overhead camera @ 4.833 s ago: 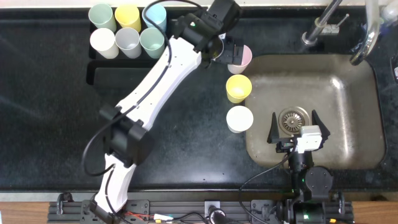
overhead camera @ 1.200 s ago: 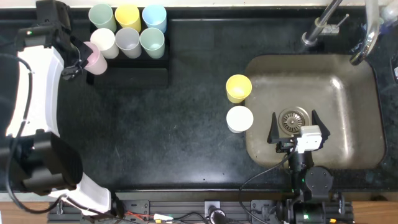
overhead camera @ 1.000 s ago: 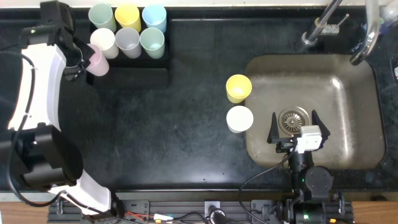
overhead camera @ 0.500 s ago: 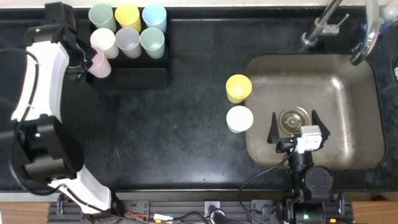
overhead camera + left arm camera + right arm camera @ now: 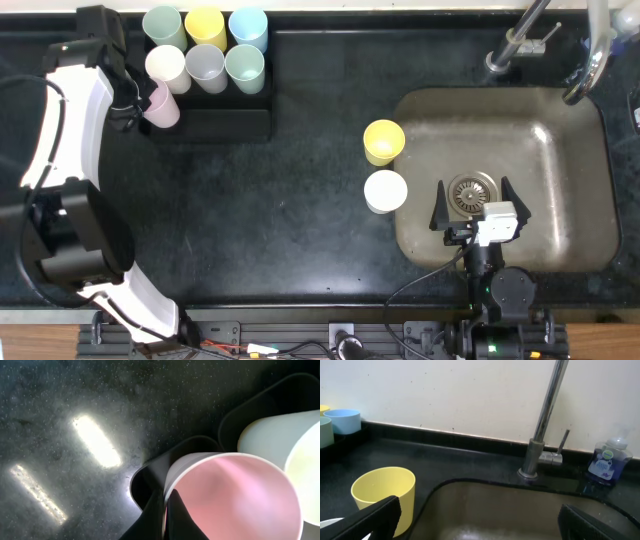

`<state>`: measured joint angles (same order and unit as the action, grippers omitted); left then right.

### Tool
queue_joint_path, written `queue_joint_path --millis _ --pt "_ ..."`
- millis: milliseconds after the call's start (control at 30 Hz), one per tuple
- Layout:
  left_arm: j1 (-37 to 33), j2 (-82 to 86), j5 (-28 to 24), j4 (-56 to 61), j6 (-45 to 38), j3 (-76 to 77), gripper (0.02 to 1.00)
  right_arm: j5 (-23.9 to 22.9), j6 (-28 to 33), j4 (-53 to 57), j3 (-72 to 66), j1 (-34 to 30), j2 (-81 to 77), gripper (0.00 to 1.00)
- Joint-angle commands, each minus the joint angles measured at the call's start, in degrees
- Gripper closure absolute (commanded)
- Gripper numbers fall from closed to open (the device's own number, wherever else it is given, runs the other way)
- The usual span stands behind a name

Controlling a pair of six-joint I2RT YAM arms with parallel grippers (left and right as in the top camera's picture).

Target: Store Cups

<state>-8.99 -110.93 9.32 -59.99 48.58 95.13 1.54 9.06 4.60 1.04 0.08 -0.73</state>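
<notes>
Cups first: my left gripper (image 5: 132, 98) is clamped on the tilted pink cup (image 5: 235, 495) at the left end of the rack (image 5: 215, 122), beside a cream cup (image 5: 166, 65). My right gripper (image 5: 474, 205) hangs spread wide over the sink (image 5: 560, 180). A yellow cup (image 5: 384, 141) and a white cup (image 5: 385, 190) stand on the counter (image 5: 300, 230) at its edge.

On the counter (image 5: 300, 250), the rack (image 5: 215, 125) sits at 11 o'clock, with six cups (image 5: 207, 65) in its two back rows. The left gripper (image 5: 135, 100) holds a tilted cup (image 5: 162, 105) at the rack's 8 o'clock corner. The sink (image 5: 560, 130) lies at 3 o'clock, with the tap (image 5: 520, 40) at its 12. Two loose cups stand at the sink's 9 o'clock rim, the far cup (image 5: 384, 142) behind the near cup (image 5: 385, 190). The right gripper (image 5: 475, 200) hangs over the sink.
</notes>
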Motion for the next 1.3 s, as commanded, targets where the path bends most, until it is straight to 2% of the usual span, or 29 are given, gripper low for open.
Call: queue_joint_path --millis 33,567,600,633,667,700,833,1033,1300 --pt "0.6 -1.3 1.3 1.2 3.6 -1.1 0.982 0.2 0.2 -0.3 -0.8 0.0 0.5 0.005" --pt "1.5 -1.3 1.4 1.5 5.9 -3.3 0.972 0.3 0.2 -0.3 -0.8 0.0 0.5 0.003" --pt "1.6 -1.3 1.5 1.5 5.9 -3.3 0.827 0.2 0.2 -0.3 -0.8 0.0 0.5 0.005" --pt "1.7 -1.3 1.5 1.4 5.9 -3.3 0.632 0.2 0.2 -0.3 -0.8 0.0 0.5 0.005" --pt "1.7 -1.3 1.5 1.4 5.9 -3.3 0.231 0.2 0.2 -0.3 -0.8 0.0 0.5 0.003" --pt "1.8 -1.3 1.5 1.3 5.9 -3.3 0.134 0.2 0.2 -0.3 -0.8 0.0 0.5 0.003" --pt "1.8 -1.3 1.5 0.9 5.7 -3.3 0.049 0.3 0.2 -0.3 -0.8 0.0 0.5 0.003" --pt "1.8 1.5 2.5 -1.5 5.7 -3.3 0.029 0.2 0.2 -0.3 -0.8 0.0 0.5 0.003" --pt "3.2 15.1 2.3 -9.8 5.5 -3.3 0.018 0.2 0.2 -0.3 -0.8 0.0 0.5 0.003"
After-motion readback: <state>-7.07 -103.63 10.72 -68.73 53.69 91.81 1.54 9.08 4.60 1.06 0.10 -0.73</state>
